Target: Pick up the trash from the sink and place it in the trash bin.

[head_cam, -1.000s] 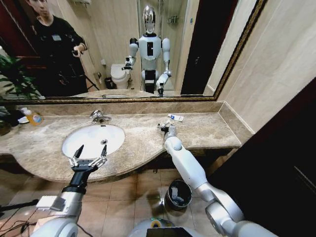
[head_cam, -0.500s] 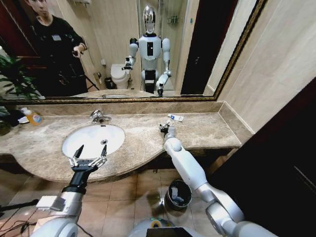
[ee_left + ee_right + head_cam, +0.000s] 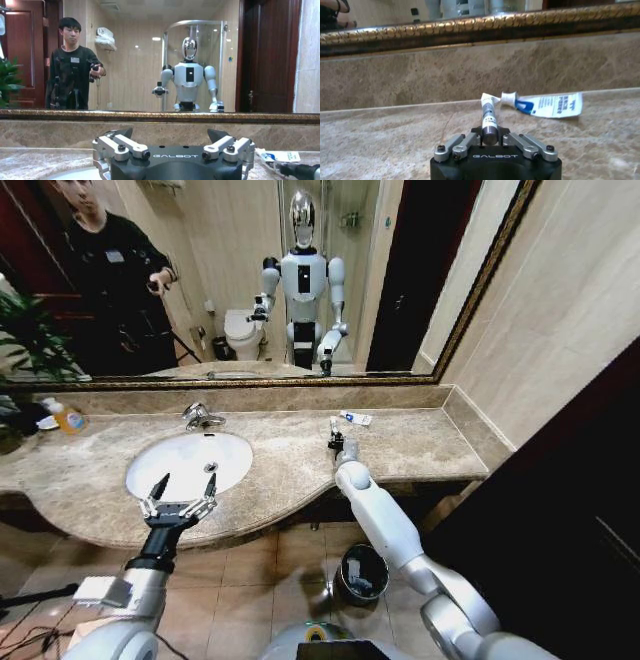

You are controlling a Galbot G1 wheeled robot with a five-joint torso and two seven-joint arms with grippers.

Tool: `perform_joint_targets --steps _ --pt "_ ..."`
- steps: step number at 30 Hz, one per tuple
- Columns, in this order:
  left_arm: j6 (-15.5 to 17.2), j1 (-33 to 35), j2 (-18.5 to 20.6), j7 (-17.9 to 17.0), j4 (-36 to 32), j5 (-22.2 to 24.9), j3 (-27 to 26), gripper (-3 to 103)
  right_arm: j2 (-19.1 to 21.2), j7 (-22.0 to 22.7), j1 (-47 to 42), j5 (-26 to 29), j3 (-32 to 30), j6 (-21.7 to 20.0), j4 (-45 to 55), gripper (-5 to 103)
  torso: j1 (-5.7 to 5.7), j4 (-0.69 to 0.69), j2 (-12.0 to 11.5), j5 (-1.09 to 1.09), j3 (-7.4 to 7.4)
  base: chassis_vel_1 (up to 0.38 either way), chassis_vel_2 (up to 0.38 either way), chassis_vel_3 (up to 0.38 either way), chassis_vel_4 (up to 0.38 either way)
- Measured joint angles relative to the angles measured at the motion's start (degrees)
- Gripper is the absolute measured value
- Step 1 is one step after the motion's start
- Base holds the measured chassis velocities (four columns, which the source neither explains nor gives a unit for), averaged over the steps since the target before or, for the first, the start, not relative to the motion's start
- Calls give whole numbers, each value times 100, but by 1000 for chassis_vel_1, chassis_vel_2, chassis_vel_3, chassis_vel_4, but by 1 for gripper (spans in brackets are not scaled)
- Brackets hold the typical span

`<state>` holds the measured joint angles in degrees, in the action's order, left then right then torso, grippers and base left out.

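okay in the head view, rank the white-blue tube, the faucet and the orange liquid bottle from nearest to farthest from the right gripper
From the right gripper, shut on a small tube:
1. White-blue tube, on the counter just beyond it.
2. Faucet, behind the sink.
3. Orange liquid bottle, far left end of the counter.

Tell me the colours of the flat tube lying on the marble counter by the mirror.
The flat tube is white with blue print; clearest in the right wrist view.

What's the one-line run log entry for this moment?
right gripper: shut on small tube, above countertop | left gripper: open, over sink edge
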<state>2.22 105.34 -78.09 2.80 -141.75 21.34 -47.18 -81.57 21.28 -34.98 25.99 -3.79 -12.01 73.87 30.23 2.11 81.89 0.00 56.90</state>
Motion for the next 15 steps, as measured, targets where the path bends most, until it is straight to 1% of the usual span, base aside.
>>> perform_joint_targets --steps 4,6,8,9,11,13,14,15 --pt "0 0 0 0 0 0 0 100 146 19 -106 2 -11 1 242 18 0 0 0 1 0 0 0 0 0" --pt "0 0 0 0 0 0 0 100 321 20 -260 10 -37 2 537 18 0 0 0 0 0 0 0 0 0" --pt "0 0 0 0 0 0 0 100 363 19 -316 13 -48 2 628 18 0 0 0 0 0 0 0 0 0" --pt "0 0 0 0 0 0 0 100 487 3 -489 14 -84 2 912 18 0 0 0 1 0 0 0 0 0" --pt "0 0 0 0 0 0 0 100 692 -93 -797 17 -121 -3 1364 18 0 0 0 0 0 0 0 0 0" --pt "0 0 0 2 0 0 1 100 755 -132 -895 19 -130 -10 1489 18 0 -1 0 1 0 0 0 0 0" --pt "0 0 0 1 0 0 0 100 955 -286 -1208 14 -189 -12 1858 18 0 0 0 1 0 0 0 0 0" --pt "0 0 0 2 0 0 0 100 1042 -382 -1360 5 -236 -12 2011 18 0 0 0 1 -1 0 0 0 0"
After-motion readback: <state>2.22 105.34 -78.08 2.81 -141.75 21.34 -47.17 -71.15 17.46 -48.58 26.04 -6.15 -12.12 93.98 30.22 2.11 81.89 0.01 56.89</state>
